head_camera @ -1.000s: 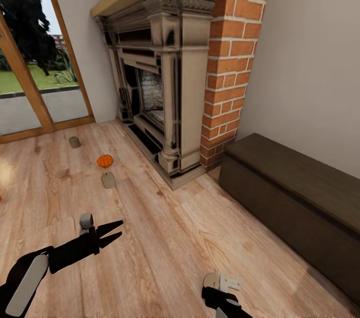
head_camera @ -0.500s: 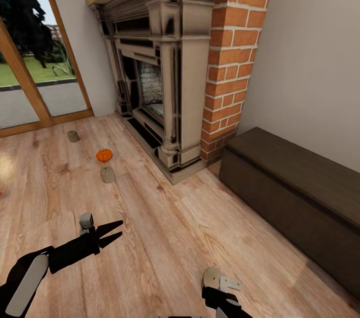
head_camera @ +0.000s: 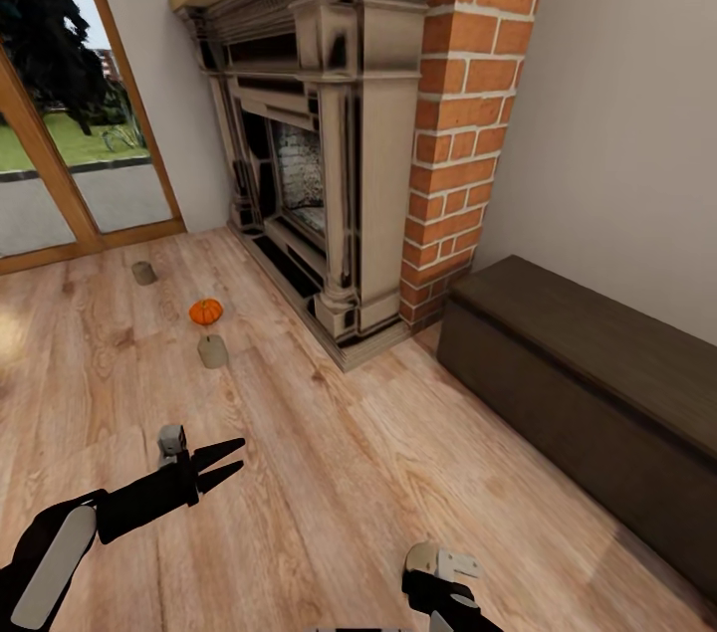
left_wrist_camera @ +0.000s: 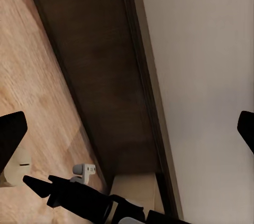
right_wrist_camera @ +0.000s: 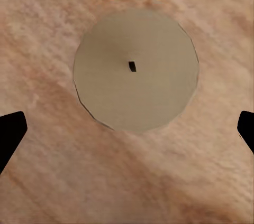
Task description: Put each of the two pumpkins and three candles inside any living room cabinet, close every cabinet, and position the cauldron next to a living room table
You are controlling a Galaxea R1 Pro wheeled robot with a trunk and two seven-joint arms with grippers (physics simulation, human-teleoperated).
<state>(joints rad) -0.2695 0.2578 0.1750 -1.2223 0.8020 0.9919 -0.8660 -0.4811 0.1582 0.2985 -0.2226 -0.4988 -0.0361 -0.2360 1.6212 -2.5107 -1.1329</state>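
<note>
Here the right hand (right_wrist_camera: 127, 129) hangs open directly above a candle (right_wrist_camera: 136, 70) standing on the floor (head_camera: 329, 473), in front of the fireplace (head_camera: 319, 164) and well short of it; a pick-up seems in hand. Next it should drop straight down and close on the candle. The left hand (head_camera: 224, 463) is open and empty. Nearer the fireplace hearth sit a pumpkin (head_camera: 206, 312) and two more candles (head_camera: 212, 351). The cabinet (head_camera: 588, 383), beside the fireplace's brick column, is open.
</note>
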